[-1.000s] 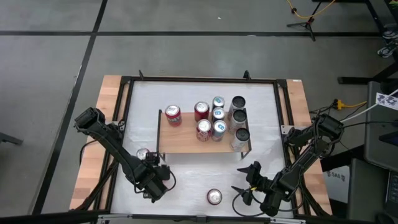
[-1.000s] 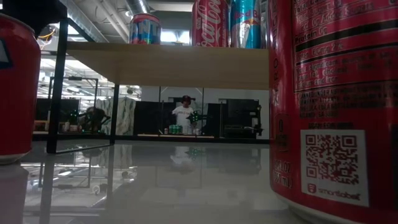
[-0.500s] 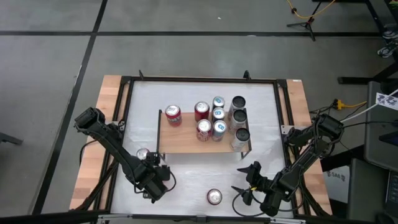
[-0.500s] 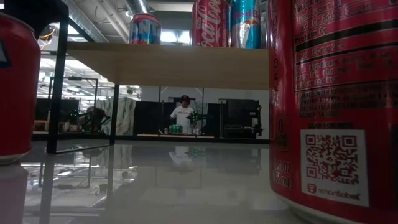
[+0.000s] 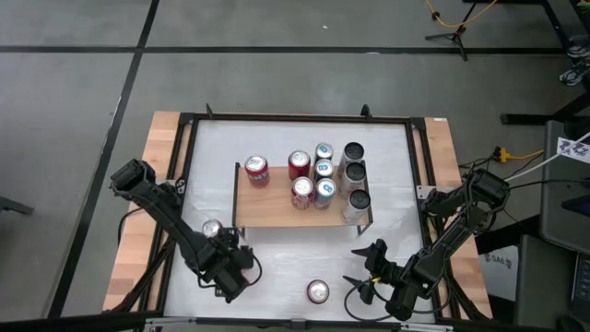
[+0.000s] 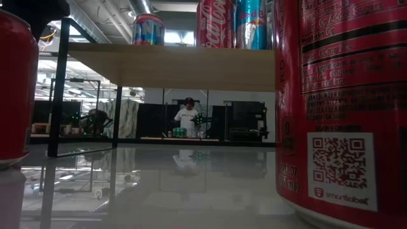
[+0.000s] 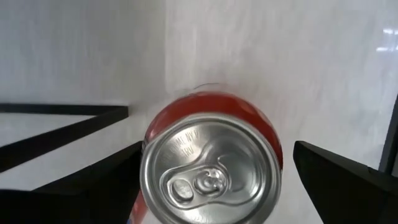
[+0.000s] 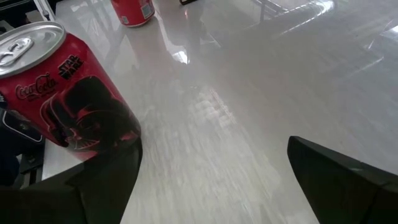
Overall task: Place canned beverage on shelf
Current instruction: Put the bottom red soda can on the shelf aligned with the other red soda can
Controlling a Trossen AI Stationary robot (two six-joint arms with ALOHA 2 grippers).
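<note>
A red can [image 5: 213,229] with a silver top stands upright on the white tabletop [image 5: 277,277], just in front of the shelf [image 5: 277,210], between the spread fingers of the left gripper [image 5: 224,242], ungripped. The right gripper [image 5: 361,269] gapes empty beside another red can [image 5: 317,292].

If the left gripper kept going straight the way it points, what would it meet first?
Probably the red can standing on the white tabletop: it sits right between the open fingers of the left gripper, top facing the wrist camera.
</note>
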